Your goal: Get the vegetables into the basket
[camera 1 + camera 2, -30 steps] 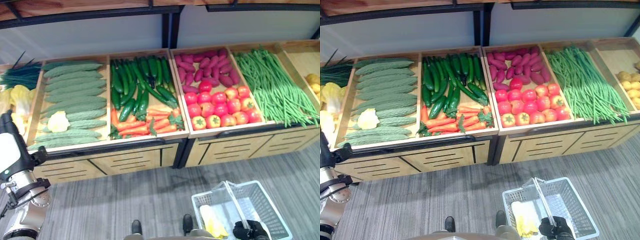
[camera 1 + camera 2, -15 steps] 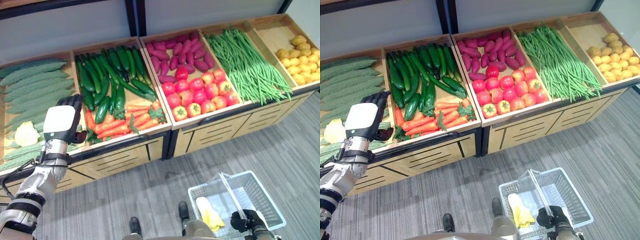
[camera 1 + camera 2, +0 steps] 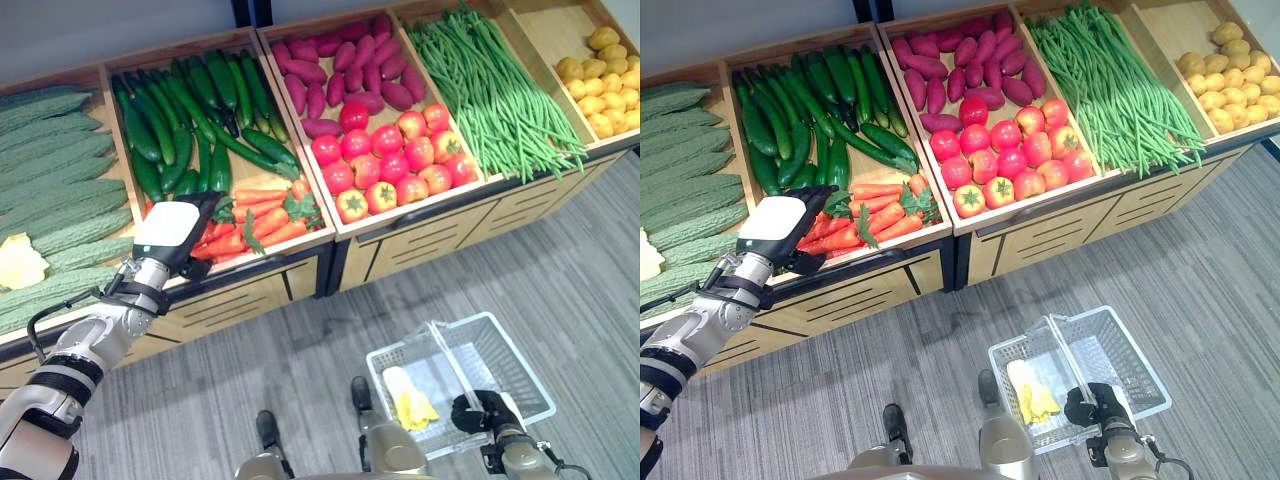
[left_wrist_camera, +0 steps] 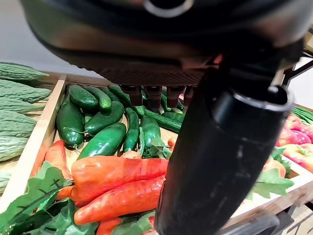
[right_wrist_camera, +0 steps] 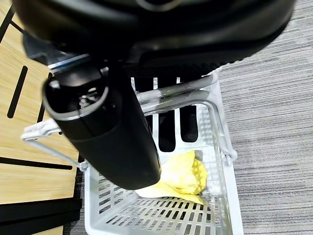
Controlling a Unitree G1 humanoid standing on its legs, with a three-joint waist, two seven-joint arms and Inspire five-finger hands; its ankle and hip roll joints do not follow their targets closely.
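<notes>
My left hand (image 3: pixel 172 226), white cover on its back, hovers open over the carrots (image 3: pixel 268 214) at the front of the second bin. In the left wrist view its straight fingers (image 4: pixel 146 96) point toward the cucumbers (image 4: pixel 102 139), and the carrots (image 4: pixel 117 174) lie just below them, untouched. Down at the lower right, my right hand (image 3: pixel 478 412) is shut on the handle (image 5: pixel 171 96) of the white plastic basket (image 3: pixel 522 368), which hangs over the floor. A yellow-white leafy vegetable (image 3: pixel 405 400) lies inside the basket.
The wooden stand holds bitter gourds (image 3: pixel 55 170) on the left, cucumbers (image 3: pixel 190 110), purple sweet potatoes (image 3: pixel 330 75), tomatoes (image 3: pixel 390 165), green beans (image 3: pixel 490 85) and yellow potatoes (image 3: pixel 600 80) on the right. Grey carpet (image 3: pixel 560 270) lies between stand and basket.
The camera has swung right and down. My left hand has moved right from the bitter gourd bin to above the carrots. The right hand keeps hold of the basket handle.
</notes>
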